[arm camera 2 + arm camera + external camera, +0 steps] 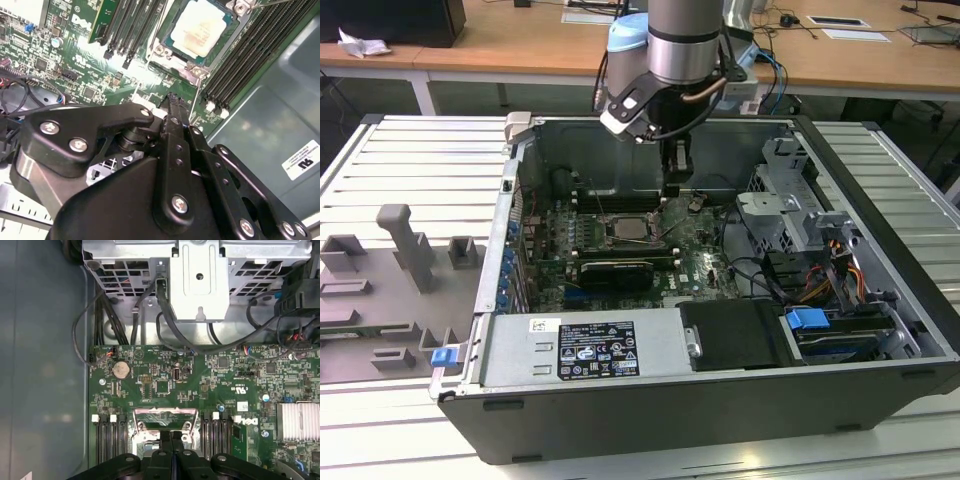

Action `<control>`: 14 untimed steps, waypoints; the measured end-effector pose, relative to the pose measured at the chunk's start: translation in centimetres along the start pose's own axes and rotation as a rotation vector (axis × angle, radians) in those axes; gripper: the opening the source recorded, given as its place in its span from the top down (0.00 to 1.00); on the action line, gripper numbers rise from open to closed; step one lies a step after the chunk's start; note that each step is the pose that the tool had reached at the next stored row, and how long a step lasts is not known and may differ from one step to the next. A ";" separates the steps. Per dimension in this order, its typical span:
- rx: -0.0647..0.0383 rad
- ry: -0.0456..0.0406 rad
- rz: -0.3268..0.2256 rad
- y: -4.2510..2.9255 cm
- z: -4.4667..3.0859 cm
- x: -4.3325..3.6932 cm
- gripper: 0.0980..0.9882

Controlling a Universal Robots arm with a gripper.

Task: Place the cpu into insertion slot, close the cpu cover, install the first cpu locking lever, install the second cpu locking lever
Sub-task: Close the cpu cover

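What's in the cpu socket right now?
The cpu, pale top up, lying flat in the socket. Anything beneath the chip is hidden.

Your counter (pixel 410 150) is a pale, ribbed metal surface spanning the exterior view from left to right. An open dark computer case (pixel 650 425) lies flat on it across the centre and right. At the frame's left, grey fixture blocks (pixel 405 245) stand on it just beside the case. A small blue piece (pixel 443 356) sits at the case's lower left corner.
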State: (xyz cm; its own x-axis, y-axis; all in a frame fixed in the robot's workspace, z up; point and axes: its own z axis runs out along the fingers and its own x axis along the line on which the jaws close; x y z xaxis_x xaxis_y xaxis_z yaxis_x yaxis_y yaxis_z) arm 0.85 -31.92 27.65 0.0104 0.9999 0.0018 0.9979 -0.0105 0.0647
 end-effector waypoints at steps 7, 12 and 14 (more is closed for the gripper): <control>0.000 -0.0002 0.000 1.30 0.08 0.01 0.99; 0.005 -0.0002 0.000 2.52 0.16 0.02 0.99; 0.007 -0.0003 0.000 2.92 0.19 0.03 0.99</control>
State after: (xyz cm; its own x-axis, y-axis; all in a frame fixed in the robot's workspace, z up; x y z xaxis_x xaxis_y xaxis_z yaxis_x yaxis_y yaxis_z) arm 3.77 -31.92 27.66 0.0103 0.9999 0.0016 0.9983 -0.0103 0.0576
